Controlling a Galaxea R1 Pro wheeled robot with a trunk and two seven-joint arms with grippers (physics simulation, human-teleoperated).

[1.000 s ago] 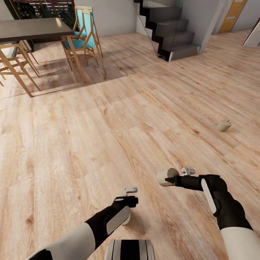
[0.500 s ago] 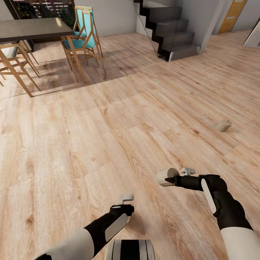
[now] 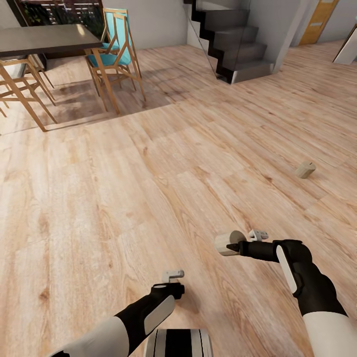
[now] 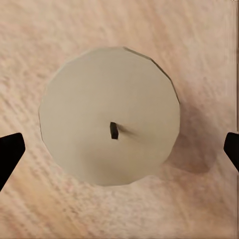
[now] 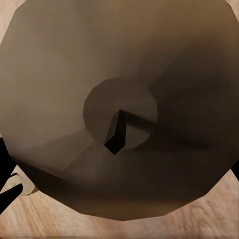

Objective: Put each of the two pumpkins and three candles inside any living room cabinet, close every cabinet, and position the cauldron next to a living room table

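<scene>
Right tool (image 3: 233, 246): clamped on candle 1 (image 3: 225, 242), held above the wood floor (image 3: 124, 188) at 5 o'clock of the head view; the right wrist view shows its round top and dark wick close up. Left tool (image 3: 171, 285): spread wide, its 2 dark fingertips (image 4: 10, 152) on either side of candle 2 (image 4: 110, 115), which stands upright on the floor, apart from both. Candle 3 (image 3: 305, 170) lies tipped on the floor at 3 o'clock. A dark table (image 3: 42, 39) with chairs (image 3: 115, 49) stands at 11 o'clock, stairs (image 3: 233, 42) at 1 o'clock.
</scene>
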